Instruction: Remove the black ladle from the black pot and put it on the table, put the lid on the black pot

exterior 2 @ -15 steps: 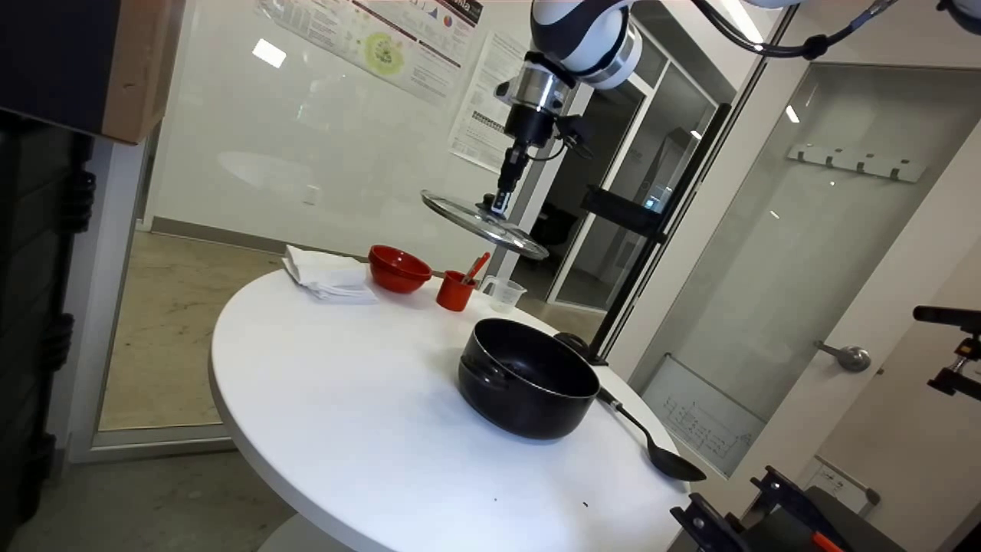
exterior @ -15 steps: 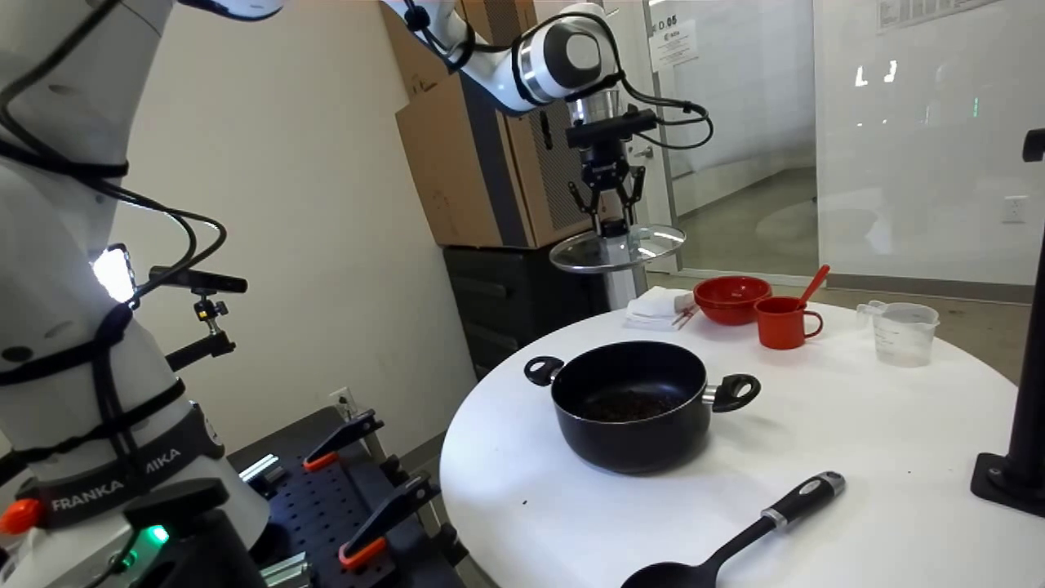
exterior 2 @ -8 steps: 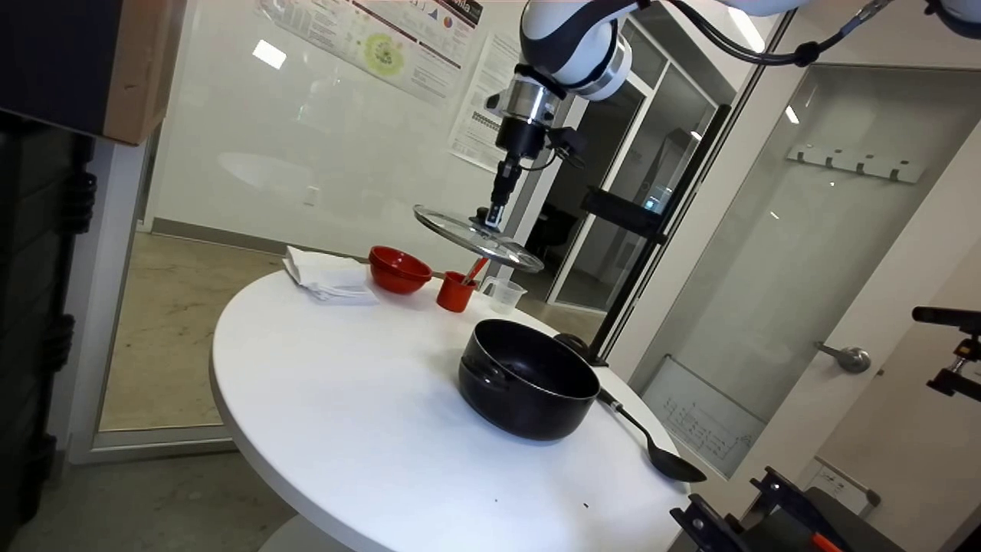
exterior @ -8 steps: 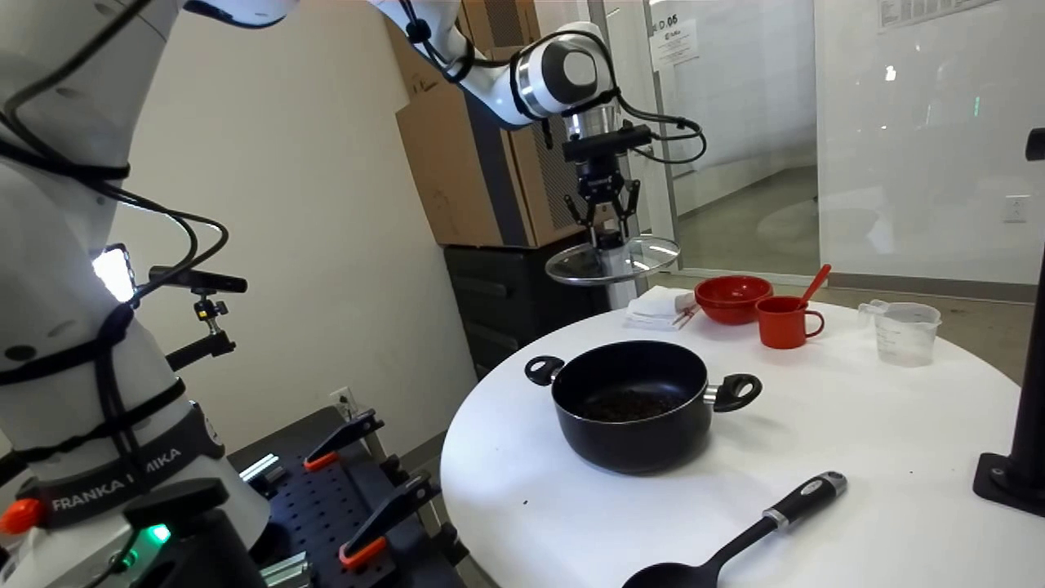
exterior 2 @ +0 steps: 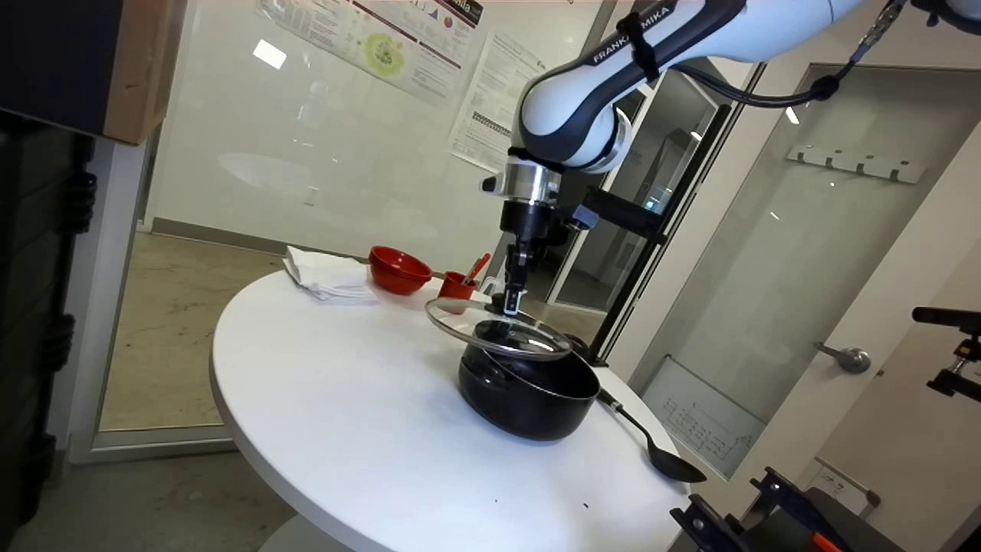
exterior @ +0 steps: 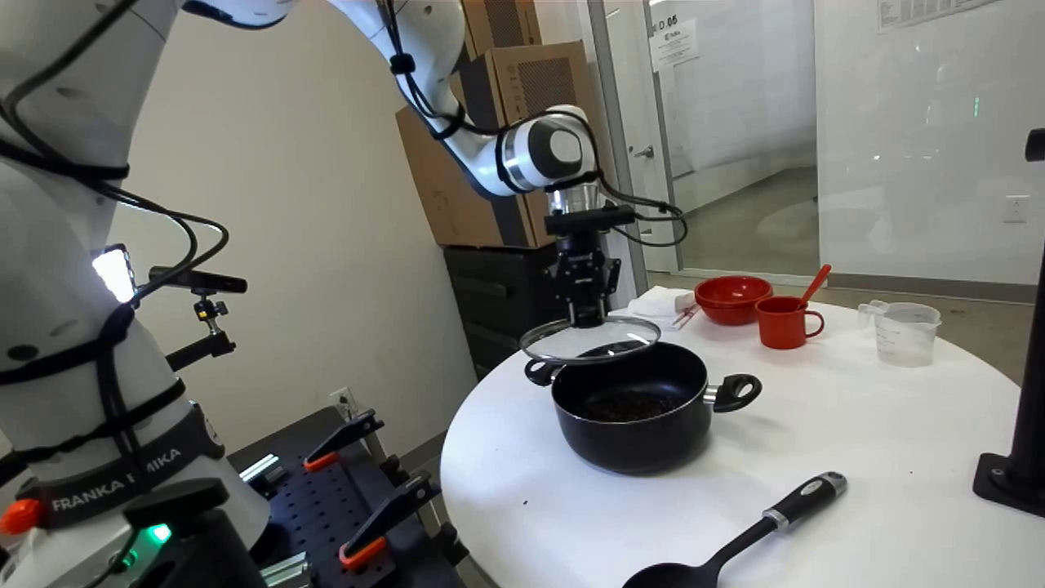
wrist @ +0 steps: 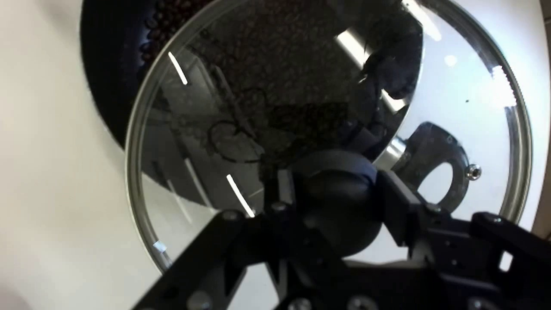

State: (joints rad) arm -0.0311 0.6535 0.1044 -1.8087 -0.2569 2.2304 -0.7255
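My gripper [exterior: 588, 317] is shut on the dark knob [wrist: 340, 211] of the lid [exterior: 637, 333], a clear glass disc with a metal rim. In both exterior views the lid hangs low above the far part of the black pot [exterior: 637, 445], off-centre; whether it touches the pot's rim I cannot tell. Through the glass, the wrist view shows one pot handle [wrist: 456, 185] and dark beans [wrist: 267, 51] inside the pot. The black ladle [exterior: 743, 539] lies on the white table [exterior: 890, 523] beside the pot, its bowl cut off by that picture's lower edge.
Behind the pot stand stacked red bowls [exterior: 732, 300], a red mug [exterior: 781, 324] with a red spoon, and a clear measuring cup [exterior: 904, 335]. Folded white napkins [exterior 2: 329, 276] lie near the table's far edge. A black post [exterior: 1024, 425] rises beside the ladle's side of the table.
Gripper and lid have come down together, mostly in the last half second, and the lid now overlaps the pot in both exterior views. Pot and ladle have stayed put.
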